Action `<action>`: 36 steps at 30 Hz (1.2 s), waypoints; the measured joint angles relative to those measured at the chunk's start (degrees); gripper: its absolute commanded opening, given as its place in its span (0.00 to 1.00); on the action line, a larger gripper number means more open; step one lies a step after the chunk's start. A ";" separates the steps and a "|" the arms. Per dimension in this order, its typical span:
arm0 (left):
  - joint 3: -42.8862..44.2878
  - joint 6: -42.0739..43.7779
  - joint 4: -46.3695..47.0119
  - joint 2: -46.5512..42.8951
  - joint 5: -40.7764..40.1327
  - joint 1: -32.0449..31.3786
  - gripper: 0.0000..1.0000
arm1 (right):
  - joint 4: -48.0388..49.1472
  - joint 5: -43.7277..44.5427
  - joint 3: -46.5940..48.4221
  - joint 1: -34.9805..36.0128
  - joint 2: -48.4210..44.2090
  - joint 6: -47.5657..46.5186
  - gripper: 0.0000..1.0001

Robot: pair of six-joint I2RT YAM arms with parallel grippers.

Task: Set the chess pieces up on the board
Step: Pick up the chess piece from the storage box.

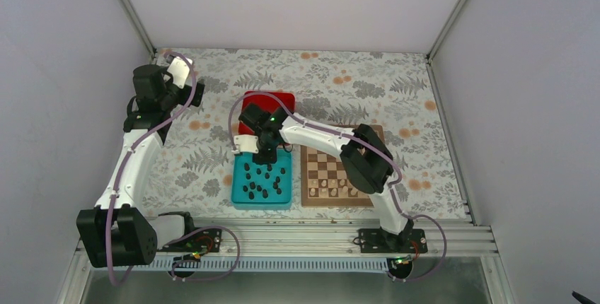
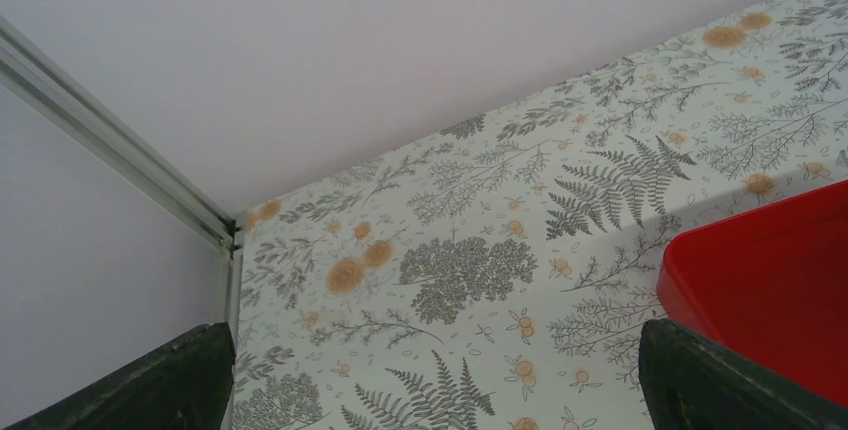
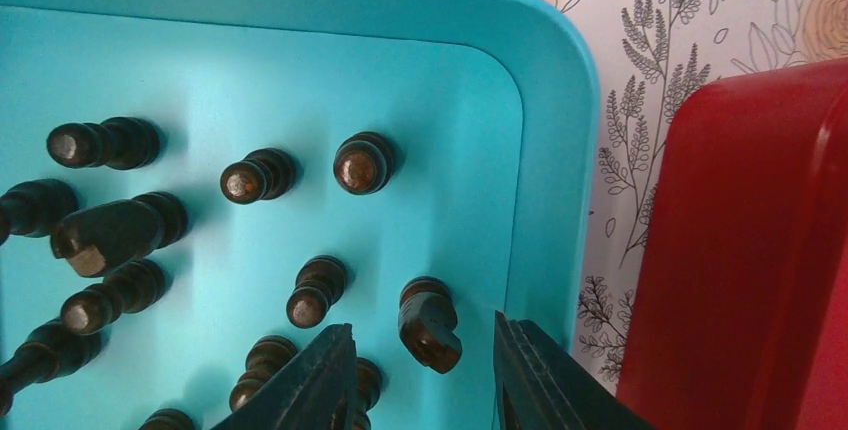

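Observation:
Several dark chess pieces point(image 1: 262, 180) stand in a teal tray point(image 1: 237, 194) left of the board point(image 1: 332, 166). My right gripper point(image 1: 265, 154) hangs over the tray's far end. In the right wrist view it point(image 3: 422, 328) is open, and a dark knight point(image 3: 432, 328) stands between its fingers with a gap on each side. Other dark pieces point(image 3: 258, 175) stand around it on the tray floor point(image 3: 300, 70). My left gripper point(image 1: 185, 81) is at the far left back, open point(image 2: 432, 330) over bare tablecloth.
A red box point(image 1: 272, 99) sits right behind the tray, close to the right finger point(image 3: 540, 370) in the right wrist view. Pale pieces point(image 1: 332, 191) line the board's near rows. The white walls enclose the table on three sides.

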 measured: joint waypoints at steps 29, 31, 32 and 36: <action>-0.76 0.68 0.04 0.00 0.04 0.00 1.00 | -0.26 0.92 -0.87 -0.09 0.33 0.17 0.04; -0.76 0.68 0.07 0.00 0.04 0.00 1.00 | -0.76 0.76 -0.92 -0.57 -1.84 0.31 0.04; -0.76 0.68 0.04 0.00 0.04 0.00 1.00 | -0.98 0.59 -0.92 -0.90 -3.10 0.35 0.04; -0.76 0.68 0.07 0.00 0.04 0.00 1.00 | -1.92 -0.70 -0.92 -3.74 -10.25 0.55 0.04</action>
